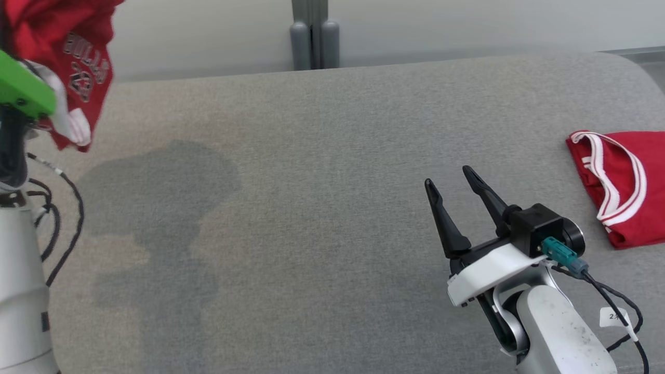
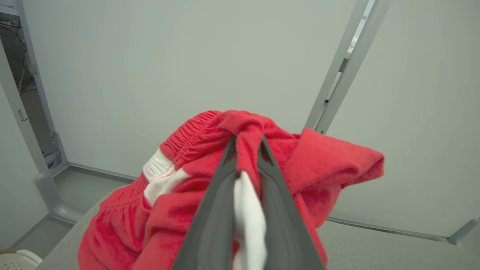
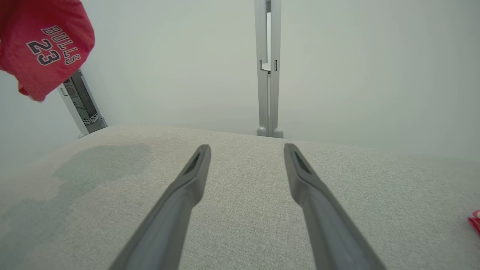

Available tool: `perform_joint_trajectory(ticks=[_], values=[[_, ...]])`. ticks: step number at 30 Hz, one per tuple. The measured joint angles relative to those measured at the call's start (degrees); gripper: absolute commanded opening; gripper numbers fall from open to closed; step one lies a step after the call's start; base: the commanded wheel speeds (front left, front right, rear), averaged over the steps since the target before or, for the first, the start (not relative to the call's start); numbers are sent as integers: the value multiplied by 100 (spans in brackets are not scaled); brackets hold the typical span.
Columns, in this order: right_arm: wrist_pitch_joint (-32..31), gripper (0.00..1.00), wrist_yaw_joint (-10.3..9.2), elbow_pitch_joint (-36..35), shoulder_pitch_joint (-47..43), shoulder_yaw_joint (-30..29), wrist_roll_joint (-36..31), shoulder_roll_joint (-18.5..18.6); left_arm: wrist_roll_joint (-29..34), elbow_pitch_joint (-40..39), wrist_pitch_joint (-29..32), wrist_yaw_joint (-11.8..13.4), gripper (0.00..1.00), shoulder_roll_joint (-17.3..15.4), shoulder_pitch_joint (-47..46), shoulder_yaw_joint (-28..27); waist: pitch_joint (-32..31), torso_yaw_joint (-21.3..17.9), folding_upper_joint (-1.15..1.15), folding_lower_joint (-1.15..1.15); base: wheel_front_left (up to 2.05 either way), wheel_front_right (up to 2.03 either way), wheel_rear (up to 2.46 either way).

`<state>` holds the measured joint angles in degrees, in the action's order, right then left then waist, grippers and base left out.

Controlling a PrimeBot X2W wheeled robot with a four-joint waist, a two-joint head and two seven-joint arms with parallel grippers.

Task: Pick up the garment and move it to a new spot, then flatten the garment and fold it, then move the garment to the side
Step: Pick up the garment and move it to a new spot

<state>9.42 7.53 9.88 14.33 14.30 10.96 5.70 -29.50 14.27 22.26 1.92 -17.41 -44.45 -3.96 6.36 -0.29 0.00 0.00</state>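
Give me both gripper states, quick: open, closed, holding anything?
Left gripper: closed on the red Bulls shorts, which hang in the air.
Right gripper: open, holding nothing.

Above the left end of the grey fabric surface (image 1: 322, 182), the red garment (image 1: 49, 26) runs off the head view's top and left edges. In the left wrist view its lower part is cut by the bottom edge, and the left gripper (image 2: 245, 144) has its fingertips sunk in a red fold, while in the head view a green part (image 1: 23, 88) and the cloth hide those fingers. At the surface's right end, a second red garment (image 1: 655, 166) is cut by the head view's right edge, and the red sliver (image 3: 475, 221) in the right wrist view is too small to identify.
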Motion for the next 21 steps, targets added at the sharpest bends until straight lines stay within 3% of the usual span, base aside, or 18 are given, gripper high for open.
perform_joint_trajectory(ticks=[11,21], values=[[-74,100,0,-189,-85,-85,-16,-14,-12,-1035,241,-138,0,811,312,958,-191,-1099,0,0,0,0,0],[93,100,0,-211,-39,-185,2,-127,153,-637,100,-402,0,1225,832,1952,227,-2107,0,0,0,0,0]])
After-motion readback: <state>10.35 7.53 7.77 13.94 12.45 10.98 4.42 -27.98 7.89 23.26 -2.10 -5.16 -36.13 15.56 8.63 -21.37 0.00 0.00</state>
